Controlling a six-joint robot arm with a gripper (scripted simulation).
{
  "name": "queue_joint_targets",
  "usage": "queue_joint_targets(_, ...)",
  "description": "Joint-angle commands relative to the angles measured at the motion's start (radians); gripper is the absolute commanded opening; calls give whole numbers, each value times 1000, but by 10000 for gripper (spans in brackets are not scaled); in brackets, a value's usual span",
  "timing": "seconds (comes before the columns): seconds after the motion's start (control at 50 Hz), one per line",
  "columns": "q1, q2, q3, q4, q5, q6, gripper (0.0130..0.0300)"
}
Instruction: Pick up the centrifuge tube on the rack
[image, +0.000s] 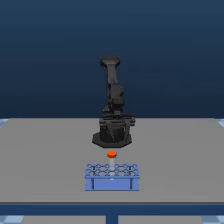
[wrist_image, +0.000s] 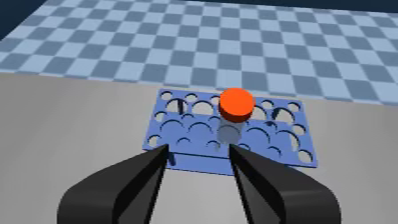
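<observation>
In the exterior view, the orange-red cap of the centrifuge tube (image: 111, 154) can be made out; its pale body is visible below it, above the rack (image: 112, 176). The gripper cannot be distinguished against the dark arm (image: 113, 107). In the wrist view, the gripper (wrist_image: 199, 152) fingers (wrist_image: 133, 182) are cut off by the picture's edge, and the tube's (wrist_image: 233, 112) pointed tip is hidden inside a rack (wrist_image: 266, 132) hole.

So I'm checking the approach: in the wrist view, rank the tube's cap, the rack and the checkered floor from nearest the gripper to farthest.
1. The rack, its near edge between the gripper fingertips.
2. The orange-red cap of the centrifuge tube, over the rack's middle.
3. The checkered floor, beyond the table.
</observation>
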Motion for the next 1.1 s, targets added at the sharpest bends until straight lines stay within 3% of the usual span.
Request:
queue_joint_targets(0.02, -12, 19, -14, -25, -8, 33, 300)
queue_joint_targets(0.4, -43, 105, -80, -34, -21, 40, 300)
queue_joint_targets(0.76, -80, 233, -197, 70, -18, -60, 300)
queue_joint_targets(1.1, -91, 279, -245, 150, -11, -136, 300)
